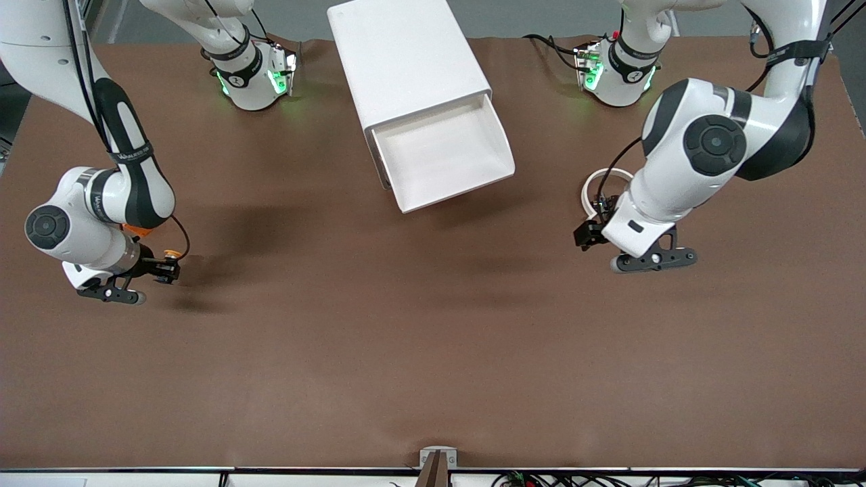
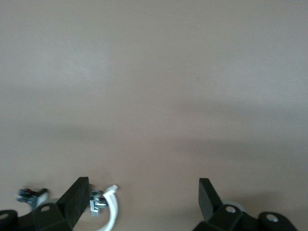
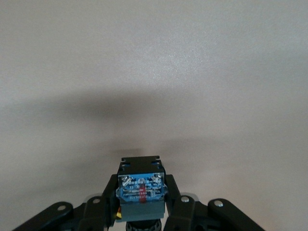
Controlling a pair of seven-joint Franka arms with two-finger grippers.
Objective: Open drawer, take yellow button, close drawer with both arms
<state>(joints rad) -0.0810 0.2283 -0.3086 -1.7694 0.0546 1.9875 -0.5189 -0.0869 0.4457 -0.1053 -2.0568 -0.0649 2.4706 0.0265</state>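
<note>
The drawer (image 1: 446, 159), the top one of the white cabinet (image 1: 406, 54), stands pulled out and its tray shows nothing inside. My right gripper (image 1: 166, 269) is over the table at the right arm's end, shut on the button (image 1: 172, 255). In the right wrist view the button's dark blue labelled body (image 3: 141, 190) sits clamped between the fingers of the right gripper (image 3: 141, 204). My left gripper (image 1: 590, 231) hangs open high over the table at the left arm's end, and in the left wrist view the left gripper (image 2: 143, 198) has only bare table between its fingers.
A white ring (image 1: 604, 184) lies on the table beside the left gripper, toward the robots' bases. The left wrist view shows part of that ring (image 2: 111, 211) and a small metal piece (image 2: 97, 205) close to one finger. Brown table spreads toward the front camera.
</note>
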